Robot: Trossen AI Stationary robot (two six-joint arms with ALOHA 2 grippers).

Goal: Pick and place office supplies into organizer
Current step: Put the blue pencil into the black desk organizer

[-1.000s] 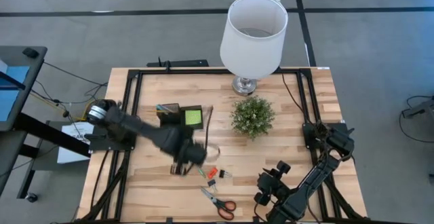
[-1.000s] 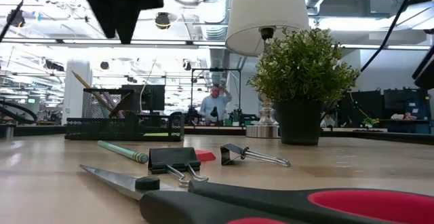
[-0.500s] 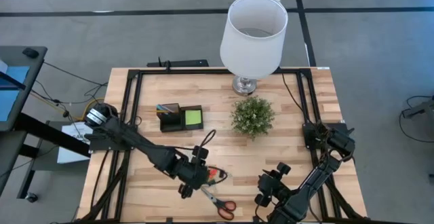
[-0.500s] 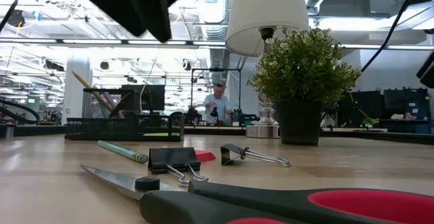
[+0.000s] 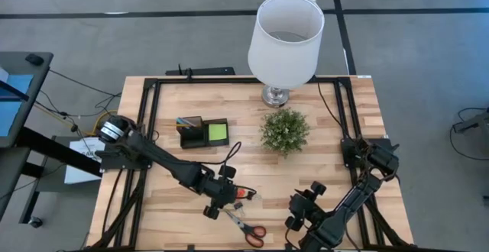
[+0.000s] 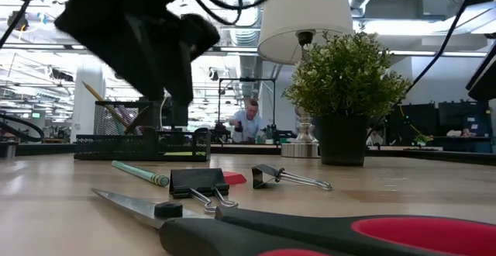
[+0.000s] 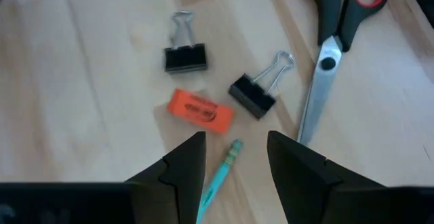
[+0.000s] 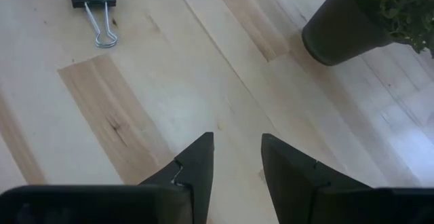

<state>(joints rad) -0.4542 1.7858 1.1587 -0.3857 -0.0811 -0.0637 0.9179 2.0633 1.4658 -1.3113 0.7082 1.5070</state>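
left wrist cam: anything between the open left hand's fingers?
Yes. In the left wrist view the teal pen lies between the open left hand fingers, orange eraser just beyond.

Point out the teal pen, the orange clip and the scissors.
teal pen [image 7: 218, 178], left wrist view: on its shaft, between the left gripper's fingers.
orange clip [image 7: 201, 109], left wrist view: middle of its flat face.
scissors [image 7: 316, 91], left wrist view: on the blade, below the pivot screw.

Table [image 7: 88, 102]: pale, smooth wood planks with visible grain. Clips [image 7: 185, 58]: matt black bodies, bright wire handles. Scissors [image 7: 325, 68]: dull metal blades, glossy red-and-black plastic handles. Organizer [image 6: 143, 143]: black mesh. Lamp shade [image 5: 286, 29]: matt white.
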